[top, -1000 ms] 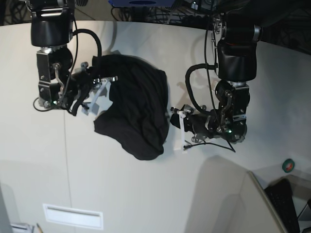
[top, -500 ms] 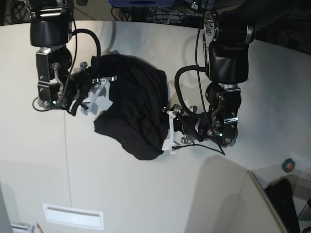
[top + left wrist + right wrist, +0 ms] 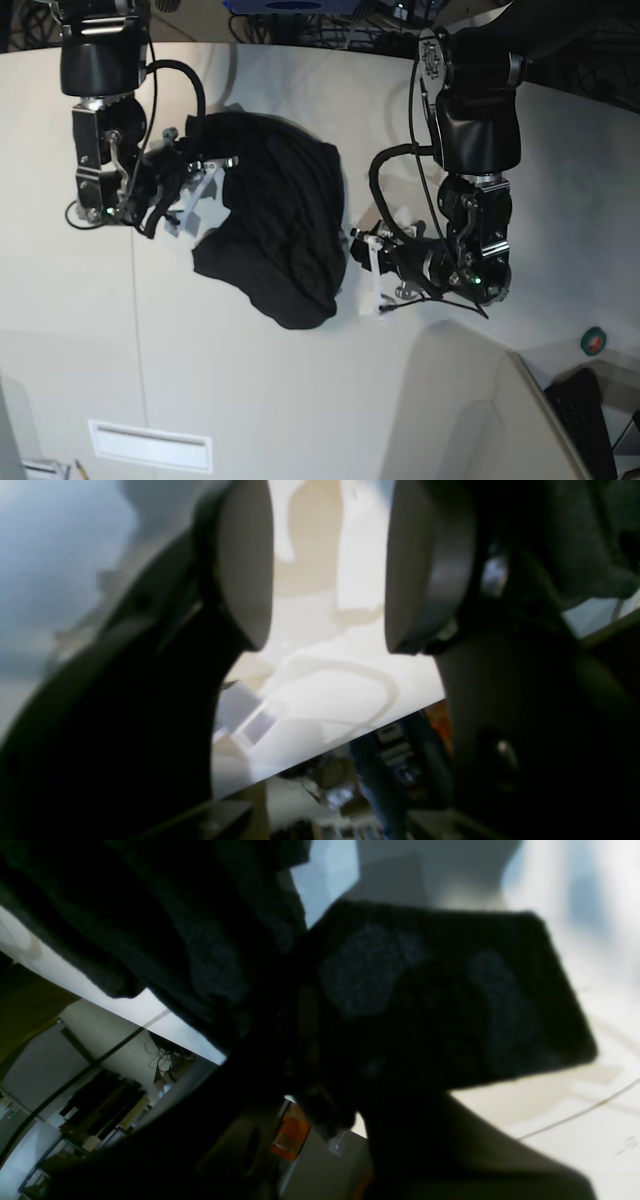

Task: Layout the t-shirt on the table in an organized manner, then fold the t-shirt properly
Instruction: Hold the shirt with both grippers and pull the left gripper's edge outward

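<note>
My left jaws [image 3: 372, 272] went in against the 3 o'clock edge of the t-shirt [image 3: 285, 225] half a second ago and now sit just off that edge again, standing partly apart with only pale bench [image 3: 250, 400] between the pads [image 3: 430, 565] in the wrist view, so they hold nothing. My right jaws [image 3: 200, 190] have not shifted over the second; they are pinched shut on the cloth at its 9 o'clock side, where black fabric fills the wrist view. The t-shirt is a crumpled heap toward 11 o'clock of the bench, its outline barely altered. I judge the reach missed the hem, so spreading has not really begun; I need a second try at that edge.
</note>
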{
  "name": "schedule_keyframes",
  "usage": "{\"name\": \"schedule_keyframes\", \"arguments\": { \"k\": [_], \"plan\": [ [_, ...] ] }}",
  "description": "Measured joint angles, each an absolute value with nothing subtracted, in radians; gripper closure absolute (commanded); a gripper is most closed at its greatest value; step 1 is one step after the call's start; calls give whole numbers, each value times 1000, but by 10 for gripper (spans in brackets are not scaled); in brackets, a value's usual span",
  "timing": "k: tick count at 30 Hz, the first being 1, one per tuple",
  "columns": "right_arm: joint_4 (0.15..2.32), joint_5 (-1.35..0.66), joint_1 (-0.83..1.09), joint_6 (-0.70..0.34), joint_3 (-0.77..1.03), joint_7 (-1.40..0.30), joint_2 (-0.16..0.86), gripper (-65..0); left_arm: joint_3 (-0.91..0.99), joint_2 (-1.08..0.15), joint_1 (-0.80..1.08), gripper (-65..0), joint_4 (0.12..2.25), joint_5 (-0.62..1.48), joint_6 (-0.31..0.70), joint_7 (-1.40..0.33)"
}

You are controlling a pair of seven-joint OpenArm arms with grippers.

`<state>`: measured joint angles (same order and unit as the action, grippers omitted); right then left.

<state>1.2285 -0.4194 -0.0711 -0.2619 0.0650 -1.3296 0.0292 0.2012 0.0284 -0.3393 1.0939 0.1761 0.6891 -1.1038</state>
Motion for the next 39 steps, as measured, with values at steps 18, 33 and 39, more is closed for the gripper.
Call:
{"name": "schedule_keyframes", "arguments": {
  "k": [18,33,39],
  "plan": [
    [1228,-419,-71,-262,63,-1329,29,0,268,-1,-405,-242,1039,363,689,-1110],
    [1228,-419,-72,-262,63,-1329,28,0,208,8,-368,-242,827,337,688,-962],
    [1228,-419,-72,-262,63,-1332,28,0,86,26,-397,-237,702,363,688,-843]
  ]
}}
